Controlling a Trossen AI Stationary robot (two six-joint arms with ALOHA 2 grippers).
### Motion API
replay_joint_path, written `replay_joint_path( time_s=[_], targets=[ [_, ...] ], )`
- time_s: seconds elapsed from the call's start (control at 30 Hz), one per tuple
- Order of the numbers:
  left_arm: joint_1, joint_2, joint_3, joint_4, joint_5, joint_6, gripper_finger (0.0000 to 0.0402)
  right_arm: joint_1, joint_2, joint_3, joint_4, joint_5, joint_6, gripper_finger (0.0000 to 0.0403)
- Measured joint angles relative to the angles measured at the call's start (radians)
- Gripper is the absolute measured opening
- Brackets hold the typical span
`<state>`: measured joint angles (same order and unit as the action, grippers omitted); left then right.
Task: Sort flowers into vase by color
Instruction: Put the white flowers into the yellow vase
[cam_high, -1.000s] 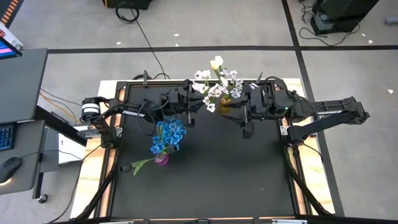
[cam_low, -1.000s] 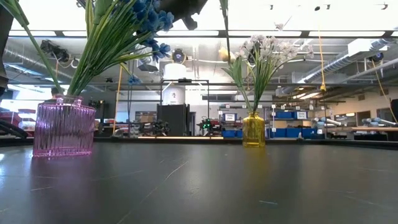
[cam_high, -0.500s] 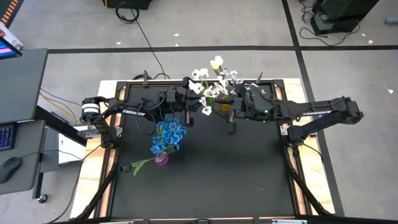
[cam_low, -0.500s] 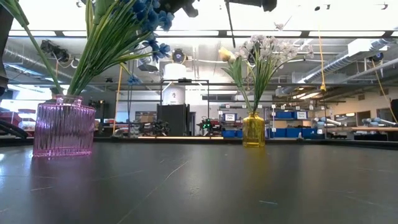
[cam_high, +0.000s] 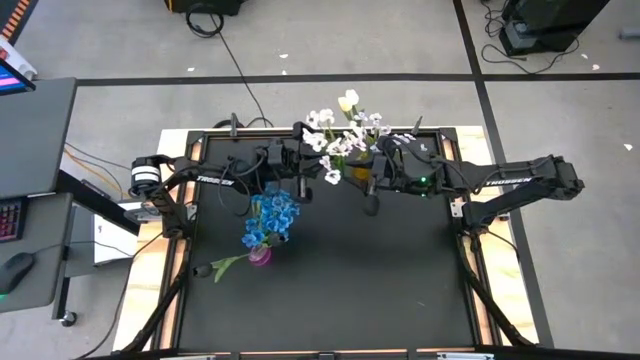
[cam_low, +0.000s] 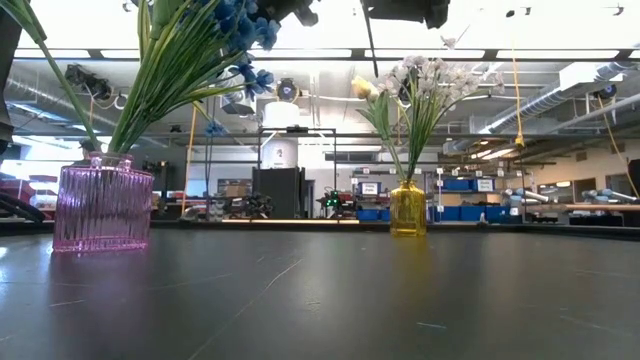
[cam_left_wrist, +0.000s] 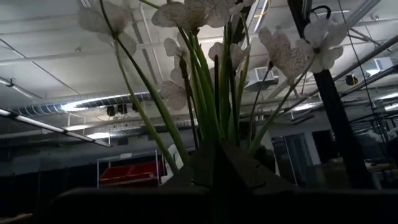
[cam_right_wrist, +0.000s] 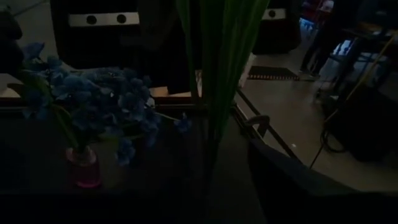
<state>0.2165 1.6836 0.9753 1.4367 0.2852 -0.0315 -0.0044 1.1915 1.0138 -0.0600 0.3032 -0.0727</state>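
A: High view, items?
B: Blue flowers (cam_high: 270, 218) in pink vase (cam_high: 260, 256); white flowers (cam_high: 345, 135) in yellow vase (cam_high: 362, 172). Left gripper (cam_high: 300, 190) closed, empty, between them. Right gripper (cam_high: 371, 196) open beside the white stems.

A: Low view?
B: Both vases upright on worktop (cam_low: 320, 300).

A: Handling?
B: Probably light, bendy; grip mid-stem, never blossoms.
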Motion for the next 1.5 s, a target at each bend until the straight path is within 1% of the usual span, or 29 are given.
replay_joint_path(
  time_s=[0.27,0.67,0.83,0.97,1.17,1.27,1.4,1.5],
  targets=[
    [0.000,0.000,0.000,0.012,0.000,0.000,0.0020,0.000,0.000,0.000,0.007,-0.048,0.028,0.0131],
    [0.000,0.000,0.000,0.012,0.000,0.000,0.0020,0.000,0.001,0.000,0.030,-0.058,0.028,0.0064],
    [-0.001,0.000,0.000,0.011,0.001,-0.003,0.0020,0.000,0.001,0.000,0.044,-0.083,0.033,0.0045],
    [-0.002,0.000,0.000,0.011,0.001,-0.006,0.0020,-0.004,0.002,0.000,0.044,-0.118,0.057,0.0053],
    [-0.002,0.000,0.000,0.011,0.001,-0.011,0.0020,-0.012,0.002,0.000,0.044,-0.123,0.070,0.0103],
    [-0.002,0.000,0.000,0.011,0.001,-0.011,0.0020,-0.012,0.002,0.000,0.044,-0.121,0.071,0.0121],
    [-0.002,0.000,0.000,0.011,0.001,-0.011,0.0020,-0.012,0.017,0.000,0.065,-0.117,0.073,0.0126],
    [-0.003,0.000,0.000,0.010,0.001,-0.011,0.0020,-0.012,0.056,0.000,0.105,-0.117,0.066,0.0125]
  ],
)
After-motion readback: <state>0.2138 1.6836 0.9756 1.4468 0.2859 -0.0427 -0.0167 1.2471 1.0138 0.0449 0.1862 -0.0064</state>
